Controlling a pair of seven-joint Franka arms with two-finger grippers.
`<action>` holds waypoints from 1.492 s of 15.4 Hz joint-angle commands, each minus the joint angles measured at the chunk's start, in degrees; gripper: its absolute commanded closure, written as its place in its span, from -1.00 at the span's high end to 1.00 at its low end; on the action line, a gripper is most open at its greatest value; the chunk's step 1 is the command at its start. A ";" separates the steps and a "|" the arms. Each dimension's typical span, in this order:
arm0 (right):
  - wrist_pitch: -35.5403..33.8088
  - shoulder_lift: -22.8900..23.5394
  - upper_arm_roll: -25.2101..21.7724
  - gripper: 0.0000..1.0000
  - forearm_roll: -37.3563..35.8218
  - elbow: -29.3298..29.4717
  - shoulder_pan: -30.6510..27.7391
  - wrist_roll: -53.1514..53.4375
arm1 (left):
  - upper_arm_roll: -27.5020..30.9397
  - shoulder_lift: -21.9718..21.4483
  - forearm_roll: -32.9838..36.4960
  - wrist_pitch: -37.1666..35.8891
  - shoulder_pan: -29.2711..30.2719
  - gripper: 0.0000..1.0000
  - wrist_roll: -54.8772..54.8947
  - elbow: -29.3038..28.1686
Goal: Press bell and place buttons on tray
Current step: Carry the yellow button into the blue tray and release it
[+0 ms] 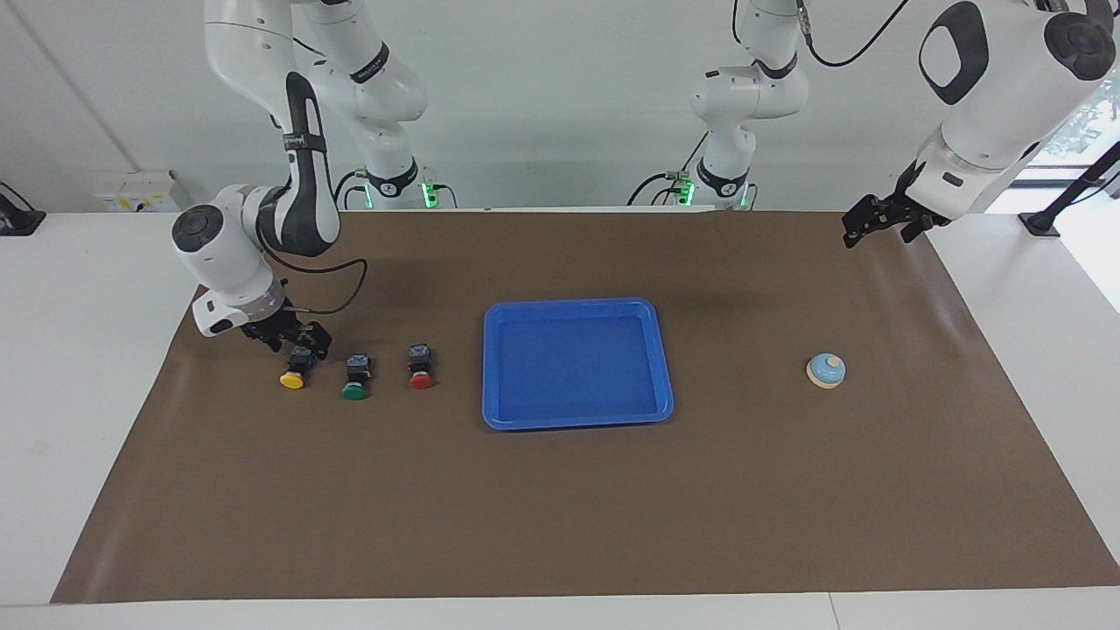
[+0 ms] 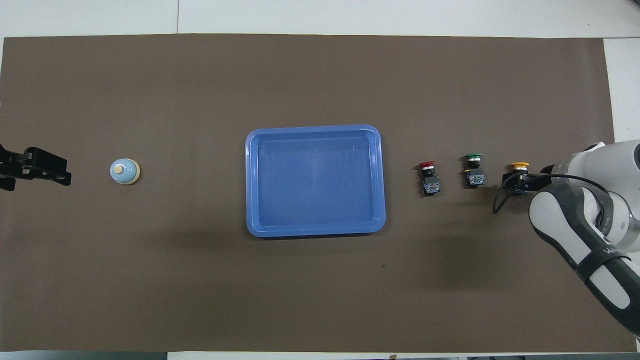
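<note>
The three buttons lie in a row toward the right arm's end of the table: yellow, green and red, each on its side on a black body. My right gripper is down at the yellow button's black body, open, with a finger on either side of it. The blue tray lies empty mid-table, also in the overhead view. The bell stands toward the left arm's end. My left gripper waits raised, apart from the bell.
A brown mat covers the table. White table edge runs around the mat. The right arm's elbow and cable hang over the mat beside the buttons.
</note>
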 commanded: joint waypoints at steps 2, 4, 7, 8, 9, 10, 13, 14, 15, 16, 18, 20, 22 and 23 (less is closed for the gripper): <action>1.37 0.77 0.70 0.49 0.08 -0.34 -1.12 -1.62 | -0.02 -1.15 0.48 0.47 0.00 1.00 -0.39 -1.00; 1.19 0.77 0.70 -0.06 0.08 -0.34 -1.03 -1.71 | -0.02 -1.15 0.48 0.47 0.00 1.00 -0.39 -1.00; 0.58 0.77 0.70 -0.88 0.08 0.01 -1.03 -4.60 | -0.02 -1.15 0.40 0.47 0.00 1.00 -0.39 -1.00; 0.23 0.68 0.70 -1.00 0.08 0.62 -1.03 -5.13 | -0.02 -1.15 0.40 0.47 0.00 1.00 -0.39 -1.00; -0.99 0.33 0.70 -1.00 0.08 1.85 -0.43 -5.14 | -0.02 -1.15 0.48 0.47 0.00 1.00 -0.39 -1.00; -3.44 0.07 0.87 -1.00 0.08 3.86 0.02 -5.14 | -0.02 -1.15 0.48 0.47 0.00 1.00 -0.39 -1.00; -12.75 0.42 1.14 -1.00 -0.01 13.26 5.97 -4.53 | -0.02 -1.15 0.48 0.47 0.00 1.00 -0.39 -1.00; -14.26 0.59 1.14 -1.00 -0.01 15.11 8.35 -4.00 | -0.02 -1.15 0.48 0.47 0.00 1.00 -0.39 -1.00; -14.37 0.68 1.14 -1.00 -0.01 15.74 11.50 -1.56 | -0.02 -1.15 0.48 0.47 0.00 1.00 -0.39 -1.00; -13.93 0.77 1.14 -1.00 -0.01 15.75 15.01 2.55 | -0.10 -1.15 0.48 0.47 0.00 1.00 -0.39 -1.00; -13.58 0.68 1.14 -1.00 -0.01 15.57 23.18 11.17 | -0.02 -1.15 0.48 0.47 0.00 1.00 -0.39 -1.00; -13.14 0.85 1.14 -1.00 -0.10 15.66 29.35 17.60 | -0.02 -1.15 0.48 0.47 0.00 1.00 -0.39 -1.00; -10.95 2.86 1.23 -1.00 0.43 15.66 34.88 24.96 | -0.02 -1.15 0.40 0.47 0.00 1.00 -0.39 -1.00; -10.16 3.75 1.23 -1.00 0.61 15.75 37.44 28.83 | -0.10 -1.15 0.48 0.47 0.00 1.00 -0.39 -1.00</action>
